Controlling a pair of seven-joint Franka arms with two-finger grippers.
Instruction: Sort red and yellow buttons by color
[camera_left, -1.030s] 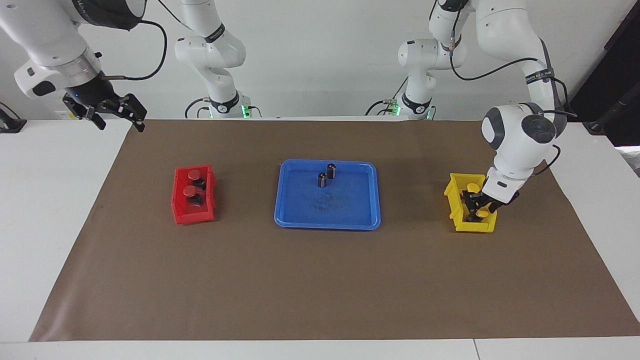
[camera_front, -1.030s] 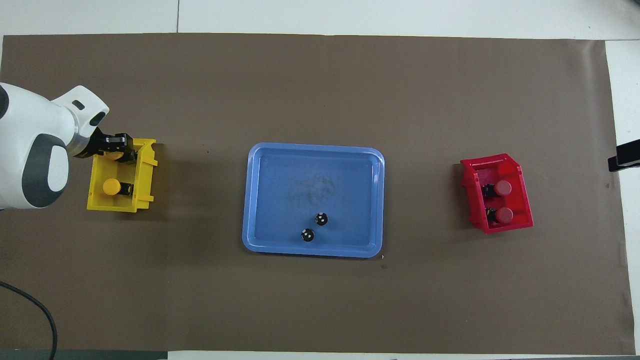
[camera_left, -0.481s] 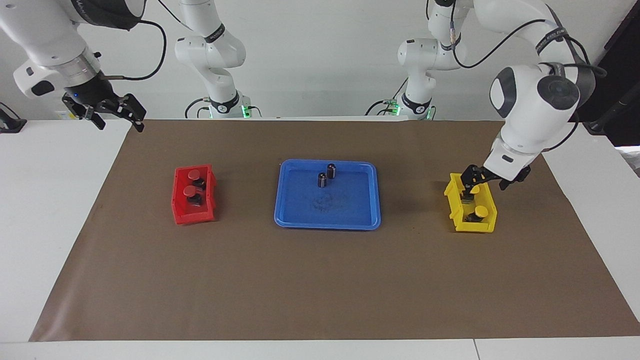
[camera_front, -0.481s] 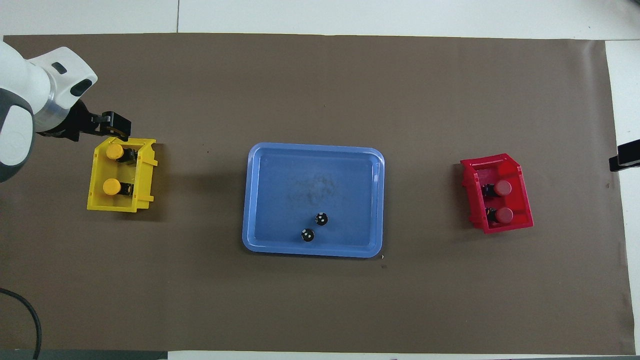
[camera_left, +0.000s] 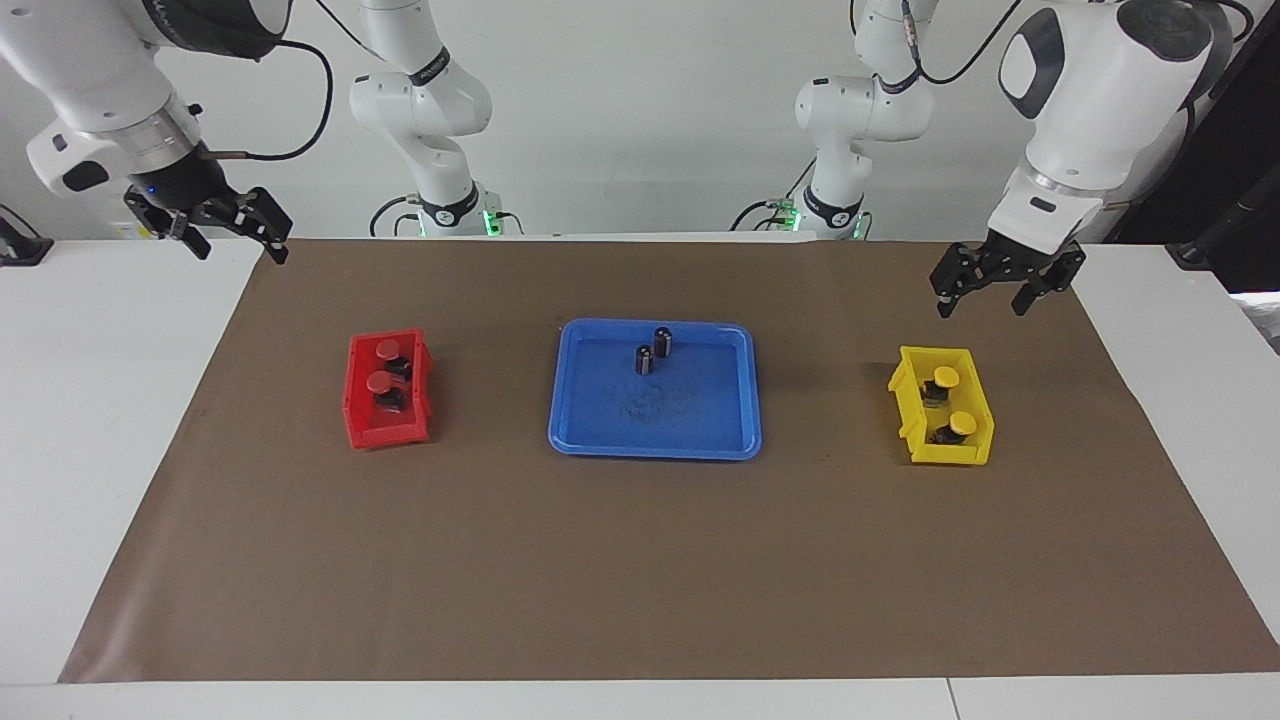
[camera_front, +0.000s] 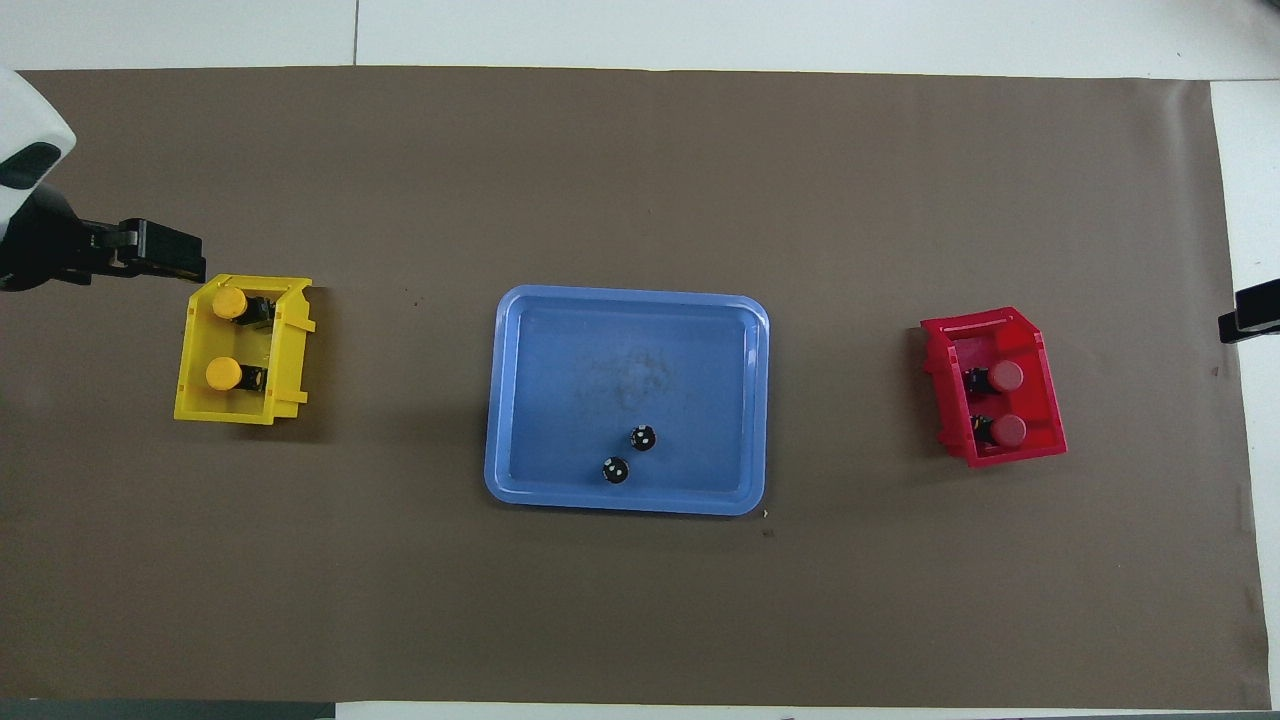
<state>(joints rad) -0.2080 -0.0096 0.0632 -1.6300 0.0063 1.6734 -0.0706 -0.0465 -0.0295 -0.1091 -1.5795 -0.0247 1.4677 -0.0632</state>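
Left gripper (camera_left: 982, 296) has risen out of the yellow bin (camera_left: 912, 415), fingers apart, empty, leaving two yellow buttons (camera_left: 946, 377) inside. Two red buttons (camera_left: 387, 348) sit in the red bin (camera_left: 358, 410). Two dark cylinders (camera_left: 662, 342) stand in the blue tray (camera_left: 655, 446). Right gripper (camera_left: 236, 240) waits by the mat's side edge, fingers spread, mostly cut off overhead.

Two yellow buttons (camera_left: 947, 400) in yellow bin (camera_left: 908, 407); two red buttons (camera_left: 384, 364) in red bin (camera_left: 356, 410).
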